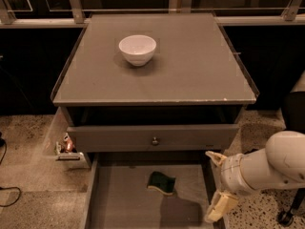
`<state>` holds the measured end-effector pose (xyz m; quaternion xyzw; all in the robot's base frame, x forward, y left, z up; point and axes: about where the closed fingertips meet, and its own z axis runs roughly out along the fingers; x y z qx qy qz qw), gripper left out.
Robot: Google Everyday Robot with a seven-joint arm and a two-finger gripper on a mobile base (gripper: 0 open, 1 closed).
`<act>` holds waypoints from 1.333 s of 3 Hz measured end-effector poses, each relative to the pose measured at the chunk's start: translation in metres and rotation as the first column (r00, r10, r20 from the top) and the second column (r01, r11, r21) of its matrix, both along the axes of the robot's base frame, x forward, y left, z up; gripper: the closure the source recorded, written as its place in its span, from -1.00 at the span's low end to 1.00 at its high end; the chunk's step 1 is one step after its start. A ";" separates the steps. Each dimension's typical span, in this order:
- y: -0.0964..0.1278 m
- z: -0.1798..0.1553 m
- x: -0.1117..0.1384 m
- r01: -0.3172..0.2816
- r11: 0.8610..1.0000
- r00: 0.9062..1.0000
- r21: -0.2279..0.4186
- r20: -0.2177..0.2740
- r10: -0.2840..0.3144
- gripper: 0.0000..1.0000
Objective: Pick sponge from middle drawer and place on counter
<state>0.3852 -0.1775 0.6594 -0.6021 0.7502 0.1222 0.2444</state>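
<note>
The sponge (pixel 161 182), dark green on top with a yellow edge, lies on the floor of the open middle drawer (pixel 119 202), near its centre. My gripper (pixel 215 184) is at the drawer's right wall, to the right of the sponge and apart from it. Its two cream fingers (pixel 220 208) stand wide apart and hold nothing. The counter (pixel 195 61) is the large grey top above the drawers.
A white bowl (pixel 137 49) stands on the counter's left rear part. The drawer above, with a grey front and round knob (pixel 155 140), is pulled out slightly and overhangs the back of the middle drawer. Small clutter (pixel 66 147) lies in a clear bin at left.
</note>
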 end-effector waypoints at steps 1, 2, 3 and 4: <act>0.009 -0.042 0.019 -0.015 0.997 0.999 0.075 0.035 0.012 -1.00; 0.014 -0.098 0.026 0.007 0.989 1.000 0.149 -0.026 -0.003 -1.00; 0.014 -0.098 0.026 0.007 0.989 1.000 0.149 -0.026 -0.003 -1.00; 0.018 -0.117 0.029 0.004 0.992 1.000 0.129 -0.010 -0.003 -1.00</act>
